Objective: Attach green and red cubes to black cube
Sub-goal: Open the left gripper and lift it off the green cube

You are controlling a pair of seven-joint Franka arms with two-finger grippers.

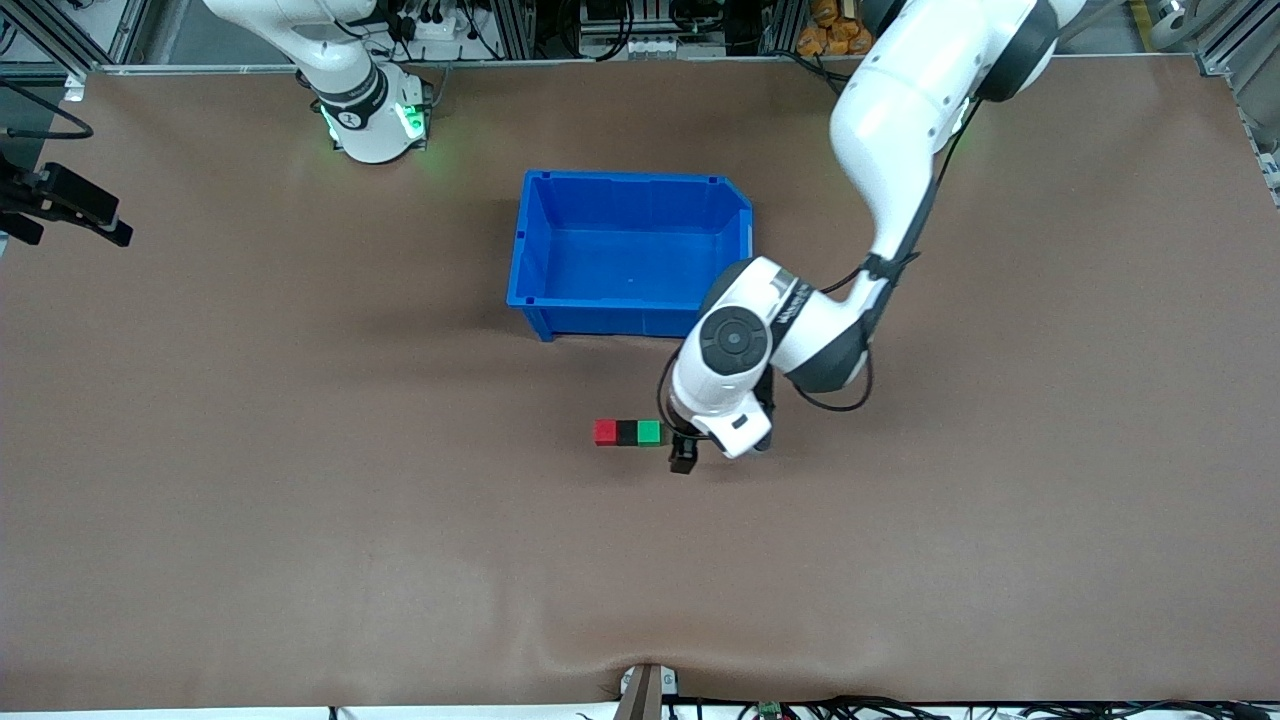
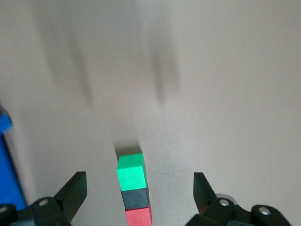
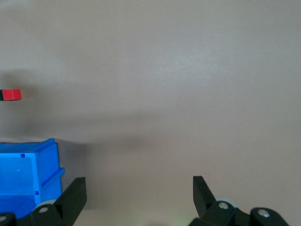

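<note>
The red cube [image 1: 605,432], the black cube [image 1: 627,432] and the green cube [image 1: 649,432] lie touching in one row on the brown table, black in the middle. The row lies nearer to the front camera than the blue bin. My left gripper [image 1: 688,452] hangs low just beside the green end of the row, toward the left arm's end of the table. In the left wrist view it [image 2: 139,182] is open and empty, with the green cube [image 2: 130,170], the black cube [image 2: 136,197] and the red cube [image 2: 138,217] between its spread fingers. My right gripper [image 3: 139,195] is open and empty, over bare table; the front view shows it at its left edge.
The blue bin [image 1: 630,318] stands empty in the middle of the table, and its corner shows in the right wrist view [image 3: 28,179]. My right gripper [image 1: 62,203] juts in at the right arm's end of the table. The right arm's base [image 1: 372,115] is at the table's top edge.
</note>
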